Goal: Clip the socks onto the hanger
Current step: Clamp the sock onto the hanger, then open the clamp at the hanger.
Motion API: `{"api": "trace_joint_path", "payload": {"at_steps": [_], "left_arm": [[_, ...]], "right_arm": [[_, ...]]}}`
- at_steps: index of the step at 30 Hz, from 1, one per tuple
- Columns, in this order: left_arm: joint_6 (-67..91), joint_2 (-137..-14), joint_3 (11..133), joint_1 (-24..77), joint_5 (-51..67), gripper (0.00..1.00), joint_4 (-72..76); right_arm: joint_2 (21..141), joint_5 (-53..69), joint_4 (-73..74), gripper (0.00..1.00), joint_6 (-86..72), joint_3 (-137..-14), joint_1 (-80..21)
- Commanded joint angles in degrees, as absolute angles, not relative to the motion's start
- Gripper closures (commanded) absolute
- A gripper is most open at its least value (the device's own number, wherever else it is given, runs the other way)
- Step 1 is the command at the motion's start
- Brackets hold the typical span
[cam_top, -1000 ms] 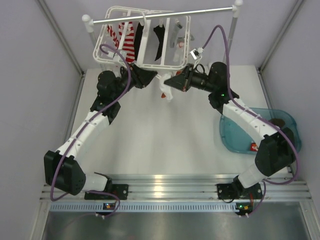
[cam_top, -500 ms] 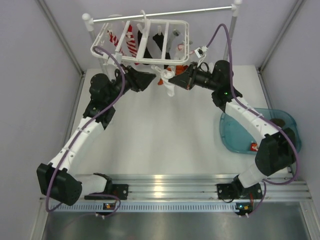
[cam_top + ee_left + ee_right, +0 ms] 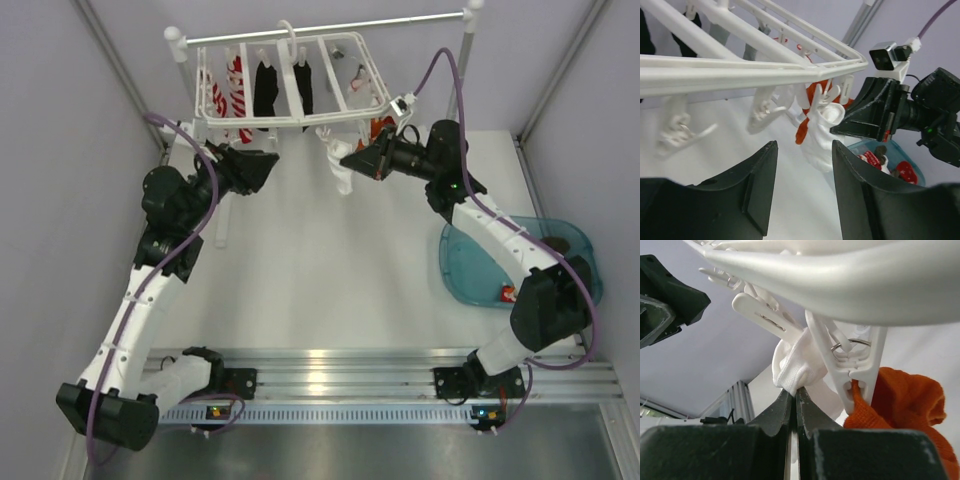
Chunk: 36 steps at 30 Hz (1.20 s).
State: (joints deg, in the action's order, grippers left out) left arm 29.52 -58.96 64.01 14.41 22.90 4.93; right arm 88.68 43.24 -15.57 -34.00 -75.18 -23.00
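setting: white tabletop (image 3: 330, 290) between pale walls, silver rail (image 3: 400, 21) on posts at the back.
right fingers (image 3: 791, 407): pressed closed on the cuff of a white sock (image 3: 790, 365), under the hanger's near right corner.
left fingers (image 3: 265, 163): parted, holding nothing, below the hanger's near bar, not touching it.
white sock: beside a clip (image 3: 852, 365) that bites an orange sock (image 3: 905, 405); unclear whether any clip grips the white one.
hanger (image 3: 280, 122): hooked on the rail, carrying black socks (image 3: 265, 85) and red-and-white striped socks (image 3: 238, 95).
blue tub (image 3: 470, 285): on the tabletop, far right.
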Motion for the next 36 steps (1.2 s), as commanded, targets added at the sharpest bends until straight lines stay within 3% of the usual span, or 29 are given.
{"api": "trace_joint_path", "payload": {"at_steps": [1, 21, 28, 31, 36], "left_arm": [[24.88, -58.88, 65.3, 13.54, 19.42, 0.48, 2.2], [24.17, -67.32, 67.85, 14.5, 20.13, 0.52, 14.15], [23.2, -68.73, 68.47, 14.94, 21.01, 0.68, 15.47], [22.68, -68.73, 68.64, 15.03, 21.7, 0.81, 15.47], [23.03, -68.91, 68.91, 15.2, 22.67, 1.0, 15.38]], "right_arm": [[87.01, 43.77, -15.65, 1.0, -32.26, -77.96, -22.06], [87.71, 44.47, -13.54, 1.0, -30.15, -79.37, -21.97], [88.24, 44.21, -11.87, 1.0, -28.83, -80.24, -21.97], [88.5, 43.86, -11.08, 0.98, -27.95, -80.51, -21.97], [87.9, 43.86, -8.45, 0.78, -25.32, -82.35, -21.97]]}}
